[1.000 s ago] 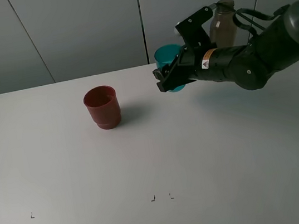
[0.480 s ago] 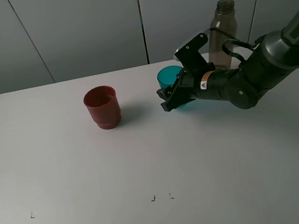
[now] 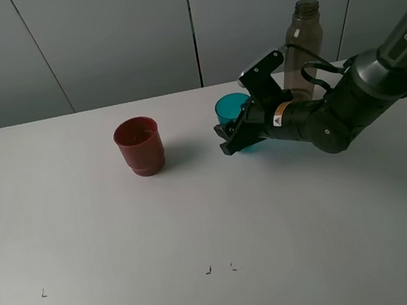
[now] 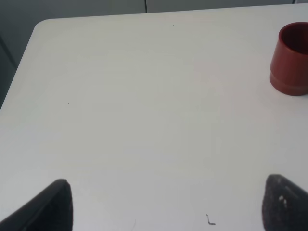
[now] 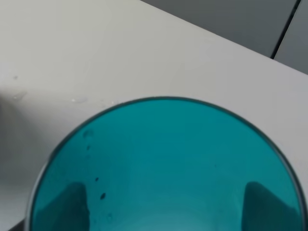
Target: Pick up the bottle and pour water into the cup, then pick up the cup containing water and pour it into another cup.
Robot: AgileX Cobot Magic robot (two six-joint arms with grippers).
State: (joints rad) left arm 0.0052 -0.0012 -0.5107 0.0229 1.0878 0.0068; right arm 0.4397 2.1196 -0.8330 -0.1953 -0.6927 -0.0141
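Right gripper [image 3: 233,137] clenched on the teal tumbler [image 3: 232,109], upright on the white table [image 3: 124,233]. Left gripper [image 4: 163,204] spread open, empty. Red cup [image 3: 140,146] well apart; grey-brown bottle [image 3: 302,46] behind.

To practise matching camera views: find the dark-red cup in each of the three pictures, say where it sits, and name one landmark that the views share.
Exterior high: the dark-red cup stands upright on the white table, left of centre, apart from the teal cup.
Left wrist: it shows at the picture's upper right edge, partly cut off.
Right wrist: not in it; the teal cup fills the view.
Shared landmark: the white table.
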